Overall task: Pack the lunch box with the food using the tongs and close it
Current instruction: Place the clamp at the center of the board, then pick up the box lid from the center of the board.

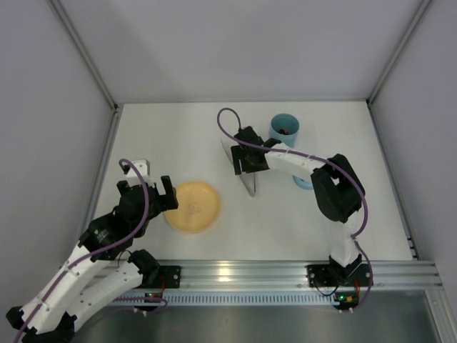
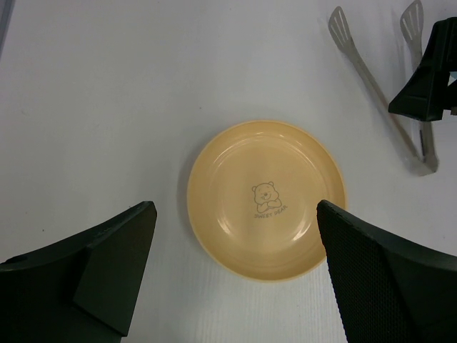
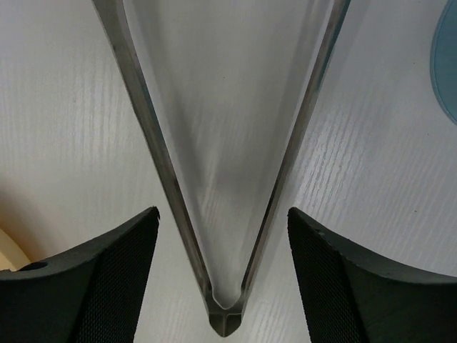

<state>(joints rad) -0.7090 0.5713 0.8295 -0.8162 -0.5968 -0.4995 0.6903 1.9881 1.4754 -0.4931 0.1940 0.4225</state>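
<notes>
The silver tongs [image 3: 228, 314] lie on the table with their joined end towards the arms' bases, also seen as tongs [image 1: 250, 186] and tongs [image 2: 400, 128]. My right gripper [image 3: 223, 214] hangs over them, open, its fingers [image 3: 114, 271] standing clear of both arms of the V. From above, the right gripper [image 1: 250, 161] covers the tongs' middle. The light blue lunch box [image 1: 284, 128] stands open at the back, with dark food [image 1: 283, 131] inside. Its blue lid [image 1: 303, 184] lies beside the right arm, partly hidden. My left gripper [image 2: 235, 207] is open and empty.
A yellow-orange plate [image 2: 228, 171] with a bear print lies bare in front of the left gripper [image 1: 161, 191]; it is the plate [image 1: 193, 207] at the centre left. A sliver of the blue lid [image 3: 448, 64] shows at the right wrist view's edge. Grey walls enclose the table.
</notes>
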